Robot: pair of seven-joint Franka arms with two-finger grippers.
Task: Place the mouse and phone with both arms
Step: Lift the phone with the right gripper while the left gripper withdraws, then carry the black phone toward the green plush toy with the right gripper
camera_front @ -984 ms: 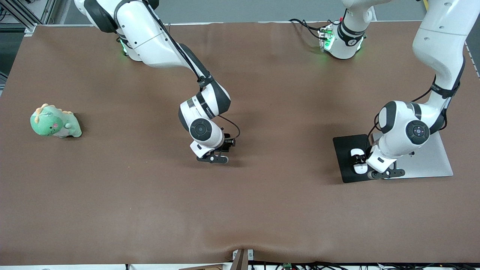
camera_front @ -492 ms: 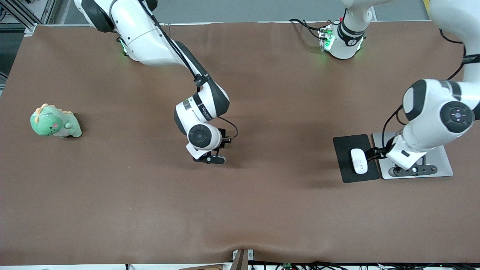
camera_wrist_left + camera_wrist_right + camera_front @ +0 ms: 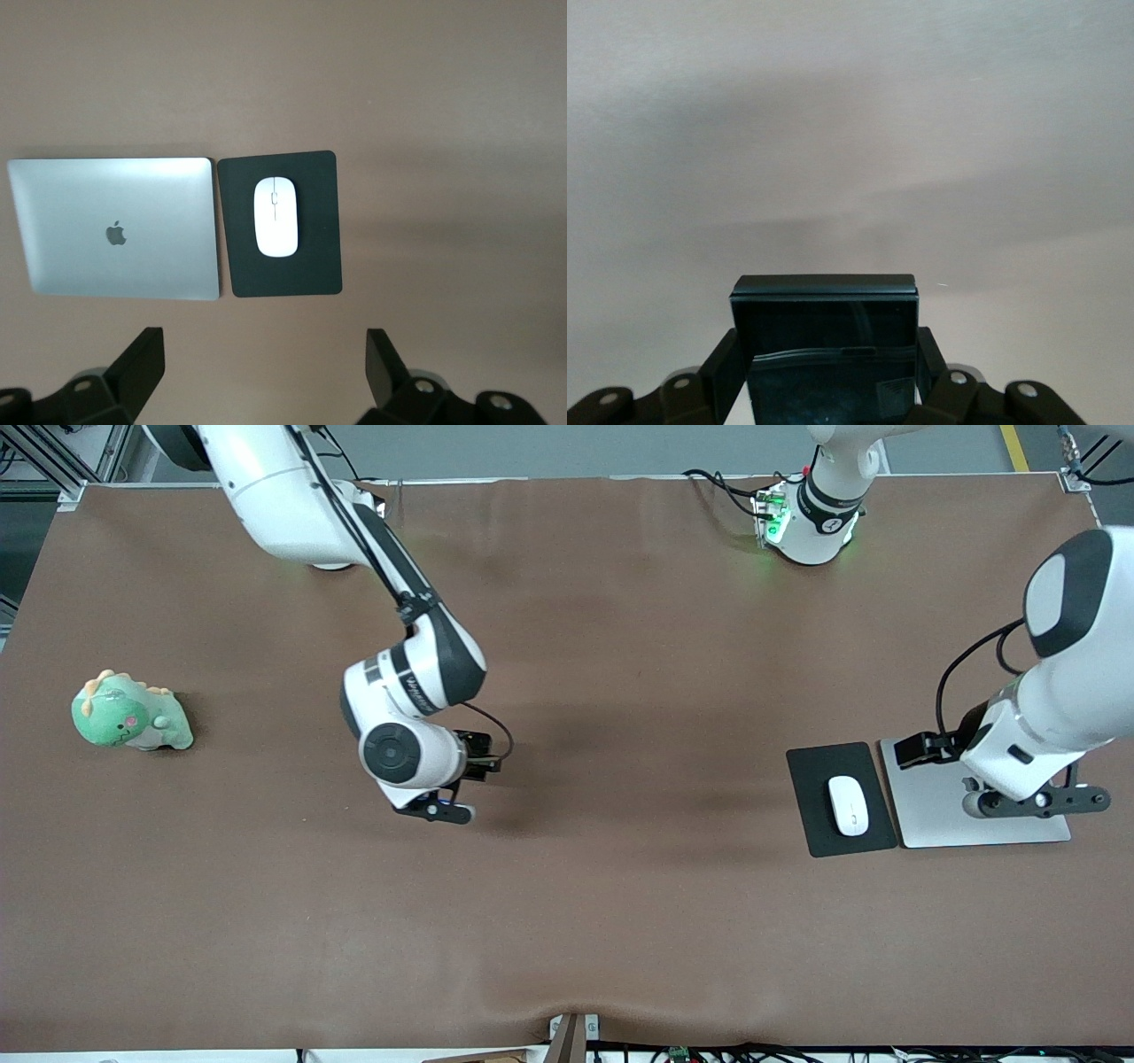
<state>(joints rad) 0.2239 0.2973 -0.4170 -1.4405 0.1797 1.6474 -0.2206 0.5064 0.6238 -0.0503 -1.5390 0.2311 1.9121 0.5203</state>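
Robotics lab, not home or office. Two white robot arms with black joint bands (image 3: 416,682) bolted along one edge of wide worktop under brown cloth cover (image 3: 620,921). Green status lights glow at arm base (image 3: 802,522). Loose black cable bundles (image 3: 722,485) trail off worktop edge. Aluminium frame struts (image 3: 53,456) at corner, grey floor with yellow marking tape (image 3: 1014,447).

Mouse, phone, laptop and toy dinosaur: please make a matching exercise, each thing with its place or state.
Things:
1. mouse
2. phone
3. laptop
4. toy dinosaur

Places or states:
A. closed, beside the mouse pad
B. held in the right gripper
C. alone, toward the right arm's end of the table
D. on the mouse pad

Pairs: 1-D, 2-B, 3-A, 4-C
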